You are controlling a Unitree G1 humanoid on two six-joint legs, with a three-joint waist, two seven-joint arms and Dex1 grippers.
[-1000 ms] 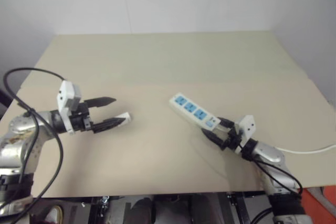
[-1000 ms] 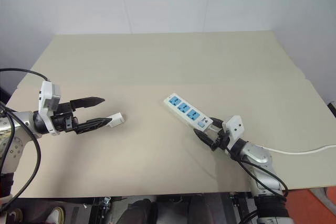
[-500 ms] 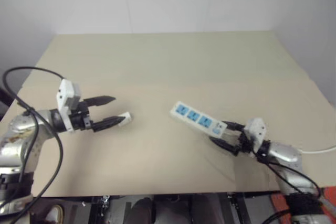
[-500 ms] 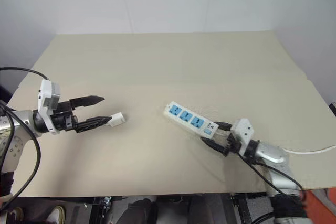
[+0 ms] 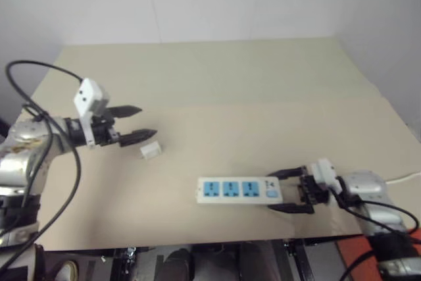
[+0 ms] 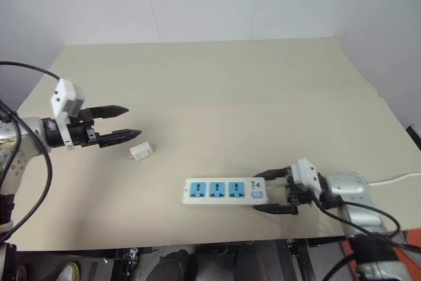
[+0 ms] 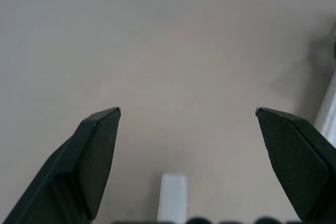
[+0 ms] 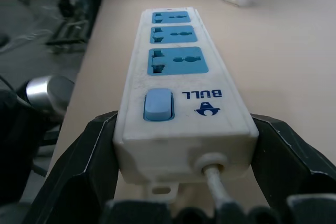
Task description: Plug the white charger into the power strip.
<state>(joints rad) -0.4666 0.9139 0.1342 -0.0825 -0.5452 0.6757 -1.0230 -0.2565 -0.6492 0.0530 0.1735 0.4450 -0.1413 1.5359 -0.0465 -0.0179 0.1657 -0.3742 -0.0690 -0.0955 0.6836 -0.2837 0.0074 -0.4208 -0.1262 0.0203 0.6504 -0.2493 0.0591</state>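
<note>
Fingers of the left gripper (image 6: 125,122) spread wide, white charger (image 6: 141,151) just below the tips, not touching. Right gripper (image 6: 271,191) pinching the power strip (image 6: 223,190) at its switch end.

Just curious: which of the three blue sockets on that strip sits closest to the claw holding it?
The blue outlet face beside the switch, nearest the cord end.

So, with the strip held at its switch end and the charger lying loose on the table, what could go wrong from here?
1. The power strip lies close to the table's near edge; a pull by the right gripper, shut on its switch end, might drag it off.
2. The open left gripper hovers just behind the white charger and could knock it away.
3. The cord between the right fingers may snag.
</note>
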